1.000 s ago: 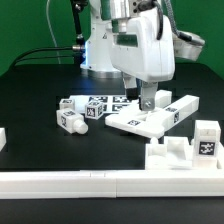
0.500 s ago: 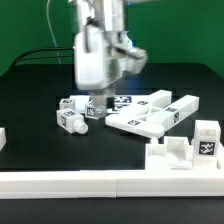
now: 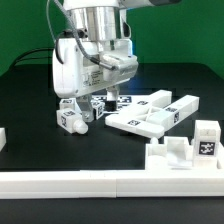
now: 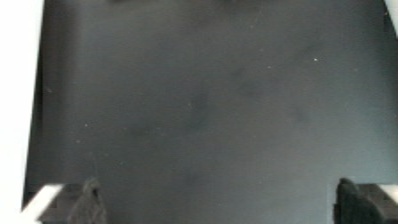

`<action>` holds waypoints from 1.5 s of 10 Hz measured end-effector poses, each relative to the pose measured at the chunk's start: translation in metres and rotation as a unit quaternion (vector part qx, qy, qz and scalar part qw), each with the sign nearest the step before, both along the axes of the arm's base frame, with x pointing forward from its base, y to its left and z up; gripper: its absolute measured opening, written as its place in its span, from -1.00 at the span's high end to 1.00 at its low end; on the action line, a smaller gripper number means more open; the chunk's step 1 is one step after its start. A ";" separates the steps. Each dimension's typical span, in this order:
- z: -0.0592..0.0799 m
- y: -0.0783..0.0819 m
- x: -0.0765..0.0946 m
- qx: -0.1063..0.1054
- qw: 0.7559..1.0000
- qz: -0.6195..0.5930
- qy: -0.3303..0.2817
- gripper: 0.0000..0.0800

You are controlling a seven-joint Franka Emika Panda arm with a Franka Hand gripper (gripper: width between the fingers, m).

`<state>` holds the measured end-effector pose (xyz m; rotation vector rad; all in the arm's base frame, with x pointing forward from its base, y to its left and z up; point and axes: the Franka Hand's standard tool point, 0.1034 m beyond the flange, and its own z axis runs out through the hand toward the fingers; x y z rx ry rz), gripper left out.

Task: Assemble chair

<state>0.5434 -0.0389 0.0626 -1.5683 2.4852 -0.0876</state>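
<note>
The chair's white tagged parts lie loose on the black table. An open frame of two bars joined by a crosspiece lies at the middle right. Pegged legs [image 3: 69, 119] and a small block [image 3: 97, 109] lie at the middle left. Another tagged block [image 3: 206, 138] and a bracket-like part [image 3: 170, 152] stand at the front right. My gripper [image 3: 103, 92] hangs just above the legs and small block, touching nothing that I can see. In the wrist view the gripper [image 4: 217, 205] is open and empty, with only bare black table between its fingertips [image 4: 71, 202].
A long plain white rail [image 3: 100, 182] runs along the front edge. The marker board [image 3: 125, 100] lies behind the frame. A small white piece [image 3: 3, 137] shows at the exterior view's left edge. Cables run along the back left.
The arm has swung from above the frame toward the exterior view's left, and now hangs over the legs and small block. The parts have not moved.
</note>
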 end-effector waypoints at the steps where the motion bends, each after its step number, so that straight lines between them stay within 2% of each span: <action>1: -0.004 -0.015 -0.008 -0.005 1.000 -0.009 -0.011 -0.62; 3: -0.021 -0.056 -0.051 -0.031 0.999 -0.002 -0.013 -0.62; 4: -0.024 -0.063 -0.062 -0.032 0.999 -0.013 -0.009 -0.62; 5: -0.024 -0.061 -0.068 -0.037 0.999 -0.016 -0.007 -0.62; 7: -0.026 -0.049 -0.067 -0.034 0.999 -0.011 -0.007 -0.62; 10: -0.025 -0.044 -0.066 -0.036 0.999 -0.006 -0.009 -0.62; 12: -0.038 -0.034 -0.071 -0.039 0.999 -0.003 0.003 -0.62; 14: -0.048 -0.034 -0.077 -0.042 0.999 -0.001 0.014 -0.62; 15: -0.049 -0.036 -0.078 -0.043 0.999 -0.002 0.014 -0.62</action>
